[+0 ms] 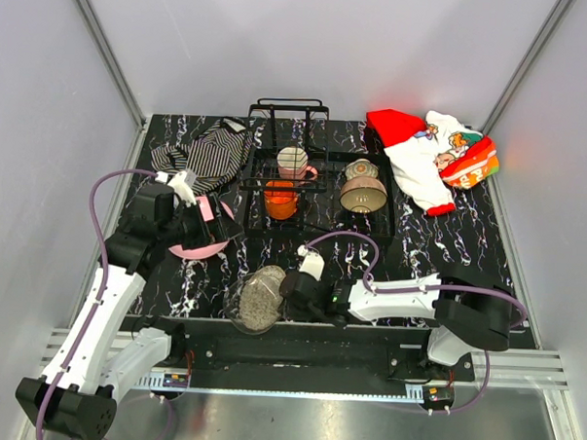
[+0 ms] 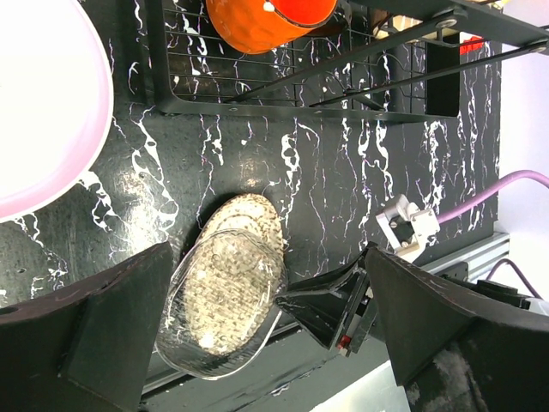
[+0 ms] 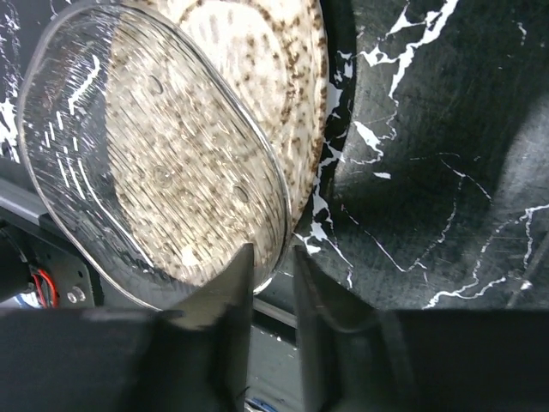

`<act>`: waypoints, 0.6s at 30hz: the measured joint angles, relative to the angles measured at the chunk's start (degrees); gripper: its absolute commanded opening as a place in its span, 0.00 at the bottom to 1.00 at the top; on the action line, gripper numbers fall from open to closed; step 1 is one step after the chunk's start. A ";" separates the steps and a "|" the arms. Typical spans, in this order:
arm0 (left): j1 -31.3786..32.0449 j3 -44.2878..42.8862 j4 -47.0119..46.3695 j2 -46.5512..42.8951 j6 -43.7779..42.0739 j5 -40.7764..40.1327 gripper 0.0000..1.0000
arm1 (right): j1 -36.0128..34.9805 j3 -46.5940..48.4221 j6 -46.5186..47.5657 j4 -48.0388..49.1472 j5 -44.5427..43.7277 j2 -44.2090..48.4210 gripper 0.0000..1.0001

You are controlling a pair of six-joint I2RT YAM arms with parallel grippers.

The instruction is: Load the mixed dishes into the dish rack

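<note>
A clear glass plate (image 3: 146, 163) lies tilted over the tan-gold patterned plate (image 3: 257, 69) near the table's front edge. My right gripper (image 3: 270, 266) has its jaws drawn in to a narrow gap around the glass plate's near rim. From above, this right gripper (image 1: 282, 296) sits just right of the glass plate (image 1: 256, 301). My left gripper (image 1: 192, 211) hangs wide open above the pink plate (image 1: 200, 240), holding nothing. The black dish rack (image 1: 289, 108) holds the orange cup (image 1: 281, 198), the cream-pink mug (image 1: 294, 162), the brownish bowl (image 1: 363, 194) and the floral cup (image 1: 360, 169).
A striped black-white cloth (image 1: 204, 153) lies at the back left beside the rack. A red-white printed cloth (image 1: 428, 158) lies at the back right. Grey walls close in on three sides. A metal rail (image 1: 297, 361) runs along the front edge.
</note>
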State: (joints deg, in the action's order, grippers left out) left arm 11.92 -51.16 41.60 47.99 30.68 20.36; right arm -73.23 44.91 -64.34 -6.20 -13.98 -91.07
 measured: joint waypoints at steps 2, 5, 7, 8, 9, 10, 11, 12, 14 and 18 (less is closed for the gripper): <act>0.00 0.00 0.11 0.00 -0.31 -0.02 0.99 | 0.00 0.00 -0.09 0.50 -0.04 -0.11 0.15; 0.00 0.00 0.42 0.00 -0.61 -0.02 0.99 | 0.00 0.00 -0.31 1.22 -0.15 -0.11 0.08; 0.00 0.00 0.48 0.00 -0.68 -0.02 0.99 | 0.00 0.00 -0.50 1.79 -0.31 -0.09 0.00; 0.00 0.00 0.52 0.00 -0.70 -0.02 0.99 | 0.00 -0.02 -0.55 2.14 -0.46 -0.07 0.00; 0.00 0.00 0.57 0.00 -0.70 -0.02 0.99 | 0.00 -0.07 -0.50 2.25 -0.52 0.07 0.00; 0.00 0.00 0.70 0.00 -0.74 -0.02 0.99 | 0.00 -0.39 -0.63 2.32 -0.66 0.59 0.00; 0.00 0.00 0.76 0.00 -0.76 -0.02 0.99 | -0.02 -0.79 -0.63 2.32 -1.03 1.33 0.00; 0.00 0.00 0.83 0.00 -0.81 -0.02 0.99 | -0.02 -1.44 -0.59 2.29 -1.66 2.71 0.00; 0.00 -0.02 0.85 0.00 -0.85 -0.02 0.99 | -0.02 -2.60 -0.31 1.38 -3.13 6.64 0.00; 0.00 -0.02 0.85 0.00 -0.85 -0.02 0.99 | -0.02 -3.08 1.07 -2.62 -7.78 17.75 0.00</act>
State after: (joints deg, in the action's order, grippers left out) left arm 11.92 -51.18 42.46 47.99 29.82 20.34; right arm -73.25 41.82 -63.26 -8.82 -21.76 -73.32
